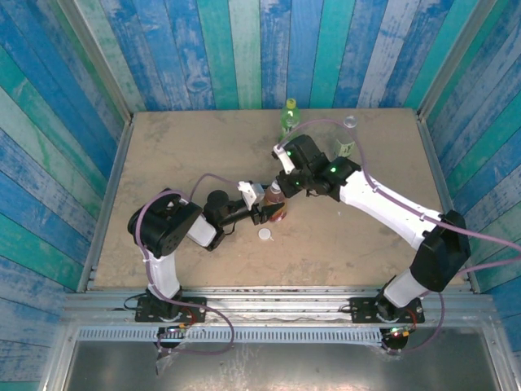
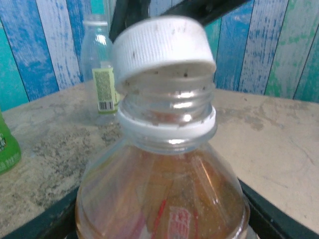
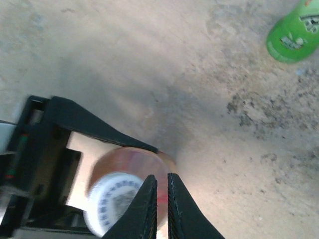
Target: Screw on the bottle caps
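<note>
Beside the closed right pincer [image 3: 162,181], a white cap [image 2: 162,47] tilts atop the amber bottle [image 2: 164,199] that the left pincer [image 1: 267,213] grips, presumably steadying it.

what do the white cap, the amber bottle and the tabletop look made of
White cap: opaque matte plastic by its look, with fine ribs moulded around the side. Amber bottle: clear glossy plastic, probably; bright highlights on the threaded neck, and liquid shows through. Tabletop: a dull beige, speckled slab, perhaps stone or concrete.

I see even, bright light; the white cap [image 2: 162,47] is blurred, and glare shines on the amber bottle [image 2: 169,107].
</note>
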Controlling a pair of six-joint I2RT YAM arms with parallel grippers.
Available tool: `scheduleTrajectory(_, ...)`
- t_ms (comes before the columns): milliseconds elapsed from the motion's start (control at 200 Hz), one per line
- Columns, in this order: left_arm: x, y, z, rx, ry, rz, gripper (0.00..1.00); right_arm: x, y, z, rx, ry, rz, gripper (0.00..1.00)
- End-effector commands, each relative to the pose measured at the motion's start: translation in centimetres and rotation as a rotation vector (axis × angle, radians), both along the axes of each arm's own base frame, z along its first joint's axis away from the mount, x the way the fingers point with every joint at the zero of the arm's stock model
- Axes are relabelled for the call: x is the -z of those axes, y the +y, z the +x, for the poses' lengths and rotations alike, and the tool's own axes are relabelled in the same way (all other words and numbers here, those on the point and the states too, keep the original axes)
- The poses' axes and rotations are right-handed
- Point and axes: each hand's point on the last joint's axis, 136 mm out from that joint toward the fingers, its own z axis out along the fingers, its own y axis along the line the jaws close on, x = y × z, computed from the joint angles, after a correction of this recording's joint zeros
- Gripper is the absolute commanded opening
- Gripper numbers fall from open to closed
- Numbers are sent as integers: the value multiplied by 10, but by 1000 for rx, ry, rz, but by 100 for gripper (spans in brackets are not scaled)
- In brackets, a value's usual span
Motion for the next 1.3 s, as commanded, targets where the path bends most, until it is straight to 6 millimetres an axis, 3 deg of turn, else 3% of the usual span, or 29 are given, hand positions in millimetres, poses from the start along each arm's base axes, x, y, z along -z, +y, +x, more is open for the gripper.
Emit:
scheduleTrajectory(0, 28, -1, -9, 28, 86, 61, 57, 47, -15, -32, -25, 166, -104, 12)
scheduleTrajectory(260, 28, -2, -8, 30, 88, 58, 57, 17, -11, -28, -26, 100, -48, 12)
scheduleTrajectory(551, 28, -1, -8, 27, 88, 61, 57, -12, -33, -23, 32, 21, -103, 15)
scheduleTrajectory(701, 28, -2, -8, 29, 86, 59, 57, -31, -21, -20, 12, -15, -26, 21)
scheduleTrajectory(866, 27, -1, -8, 28, 85, 56, 57, -31, -1, -12, -20, 3, 22, 32)
scheduleTrajectory(1061, 27, -1, -9, 30, 85, 59, 57, -24, 9, -8, -44, 24, 20, 22)
scheduleTrajectory(1297, 29, -2, -8, 30, 87, 61, 57, -14, 11, -12, -60, 53, 15, 21)
